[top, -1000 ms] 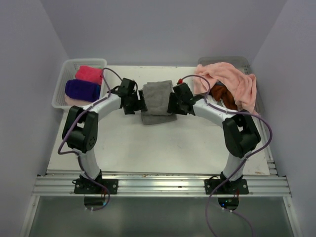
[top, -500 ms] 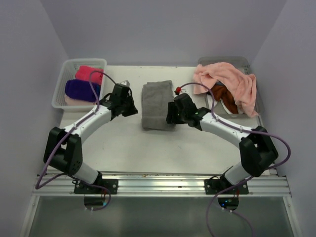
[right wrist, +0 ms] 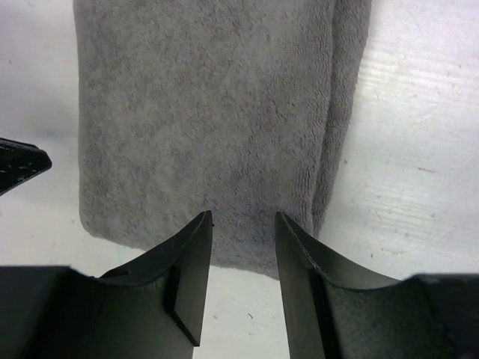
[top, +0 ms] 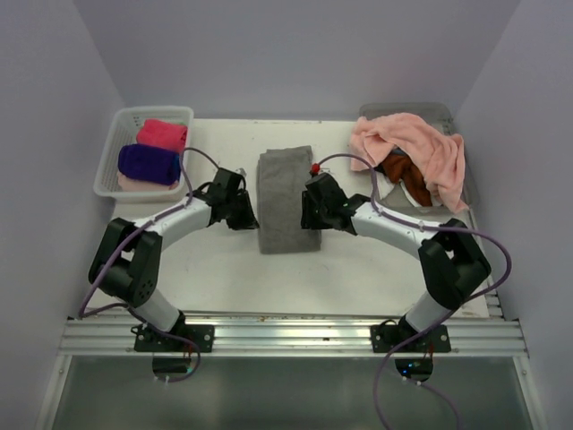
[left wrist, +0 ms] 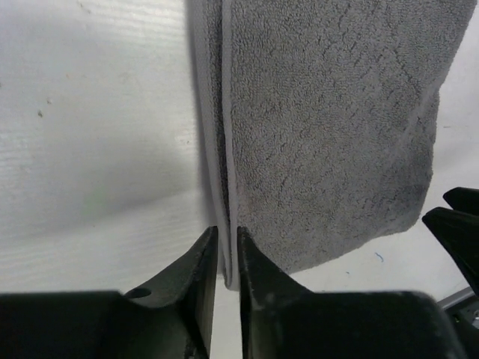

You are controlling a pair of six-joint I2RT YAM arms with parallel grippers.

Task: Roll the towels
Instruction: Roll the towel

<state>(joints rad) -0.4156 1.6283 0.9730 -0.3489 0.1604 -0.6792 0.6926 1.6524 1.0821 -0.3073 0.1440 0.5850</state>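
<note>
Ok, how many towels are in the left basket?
3 in the basket: a hot pink roll at the far end, a purple roll in the middle, and a pale pink one at the near end, mostly hidden. More may lie underneath.

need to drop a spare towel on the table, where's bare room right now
Widest bare patch: the table strip between the grey towel and the near edge. A smaller one lies between the left basket and the towel's far end. Crowded: mid-table, where left tool and right tool flank the towel.
</note>
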